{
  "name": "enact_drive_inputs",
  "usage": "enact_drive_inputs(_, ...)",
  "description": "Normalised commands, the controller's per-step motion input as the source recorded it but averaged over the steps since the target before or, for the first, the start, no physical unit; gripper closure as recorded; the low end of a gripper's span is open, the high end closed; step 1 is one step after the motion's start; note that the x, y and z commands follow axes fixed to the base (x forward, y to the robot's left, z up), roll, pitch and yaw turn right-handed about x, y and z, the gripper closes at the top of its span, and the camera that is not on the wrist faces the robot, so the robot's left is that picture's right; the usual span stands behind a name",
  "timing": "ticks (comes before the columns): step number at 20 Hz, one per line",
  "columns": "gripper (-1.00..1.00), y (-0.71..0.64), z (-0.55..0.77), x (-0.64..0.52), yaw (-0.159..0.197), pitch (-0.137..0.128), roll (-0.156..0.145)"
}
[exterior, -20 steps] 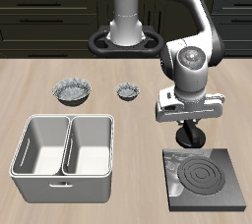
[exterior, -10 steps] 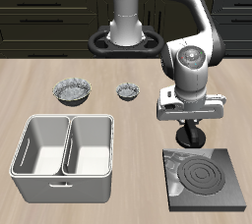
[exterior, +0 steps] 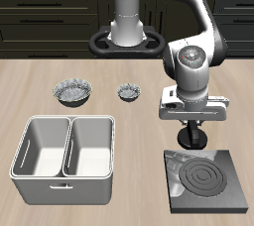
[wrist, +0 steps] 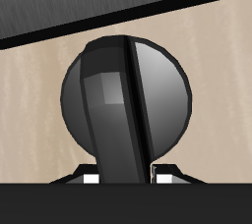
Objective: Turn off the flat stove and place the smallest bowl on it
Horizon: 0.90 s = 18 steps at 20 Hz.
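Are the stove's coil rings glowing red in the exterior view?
No, the flat stove's concentric rings show dark grey with no red glow, while the gripper sits at its knob.

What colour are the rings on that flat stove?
Dark, not glowing: thin dark concentric lines on the flat stove, best seen in the exterior view.

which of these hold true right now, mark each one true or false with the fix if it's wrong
1. The coil rings on the flat dark-grey square stove glow red. False: they are dark.
2. The tiny silvery crinkled bowl sits on the stove. False: it stands on the wooden table, farther back.
3. The claw is down at the stove's black round knob. True.
4. The white twin-compartment bin holds nothing. True.
5. The claw carries a bowl. False: both visible bowls rest on the table.
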Motion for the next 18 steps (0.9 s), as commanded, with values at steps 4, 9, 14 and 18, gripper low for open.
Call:
enact_drive_inputs(4,1.0,0.02,0.09,-0.04,-0.105,-0.018,-0.004)
enact_drive_inputs(9,1.0,0.02,0.04,0.0,-0.136,-0.001,0.001)
enact_drive_inputs(14,1.0,0.04,0.01,0.01,-0.133,0.003,0.004)
enact_drive_inputs(18,1.0,0.0,-0.06,0.02,-0.109,0.025,0.01)
